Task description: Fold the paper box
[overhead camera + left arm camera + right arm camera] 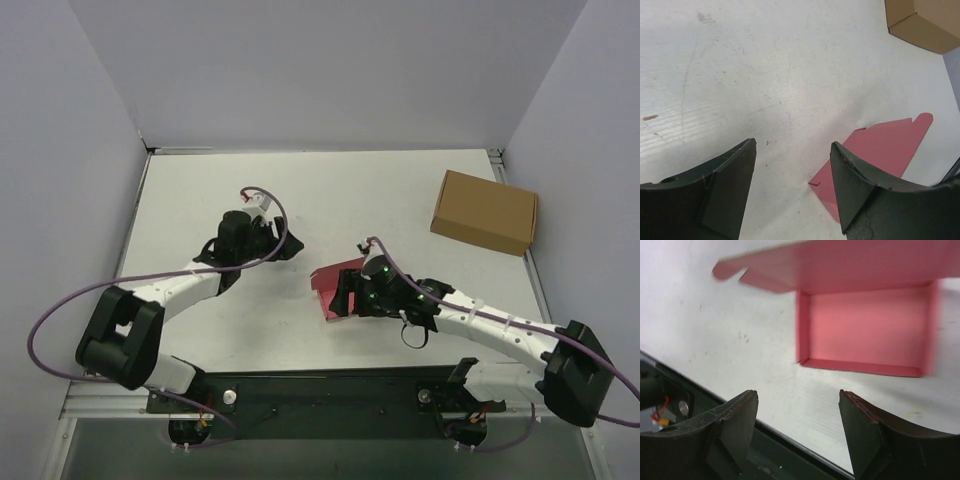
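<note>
1. Two claws hover over the white worktop [200, 190], each spread wide with nothing between its fingers.
2. The small pink-red paper box [333, 283] of thin card lies near the middle of the worktop, a little toward the right arm's side, and is partly folded.
3. In the right wrist view, which is slightly blurred, the paper box [865, 325] is a shallow rectangular tray with low raised walls. A long flap [840, 262] with a rounded tab stretches along its upper edge.
4. The right claw [350, 293] hovers over the paper box. Its released fingers frame bare worktop, and the tray lies beyond their tips, not gripped.
5. The left claw [278, 238] hangs apart from the paper box, on the box's left, and is also released. In its wrist view the gap shows worktop and a corner of the pink-red card, which is partly hidden behind the right-hand finger [855, 185].
6. A larger closed brown cardboard box [485, 212] rests near the far right corner, well apart from the paper box.
7. A black base rail [330, 388] runs along the near edge, carrying both arms.
</note>
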